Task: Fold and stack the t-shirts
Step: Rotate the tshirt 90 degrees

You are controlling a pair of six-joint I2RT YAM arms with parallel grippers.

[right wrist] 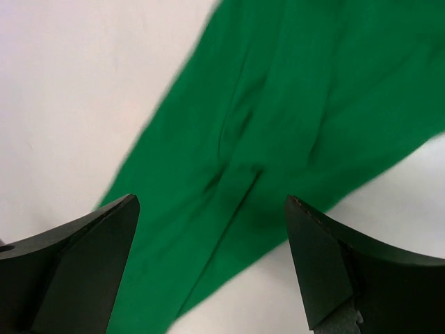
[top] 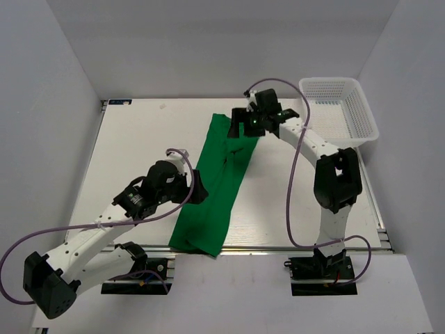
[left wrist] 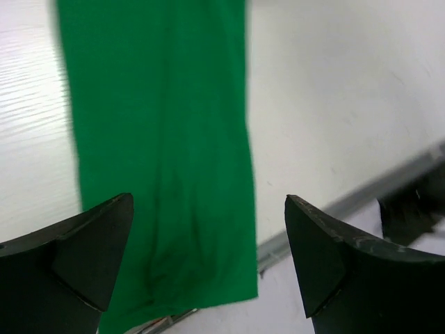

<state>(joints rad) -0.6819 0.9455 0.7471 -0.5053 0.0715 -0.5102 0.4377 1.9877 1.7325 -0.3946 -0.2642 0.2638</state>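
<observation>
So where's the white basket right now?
In the top view, the white basket sits at the far right corner of the table, beside the right end effector.

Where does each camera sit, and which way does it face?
Top external: above and behind the robot, looking down at table, t-shirt, basket; left arm and right arm show.
Left wrist: on the left arm, facing the t-shirt's near end; open left gripper shows.
Right wrist: on the right arm, facing the t-shirt's far part; open right gripper shows.
Shared: the t-shirt.
</observation>
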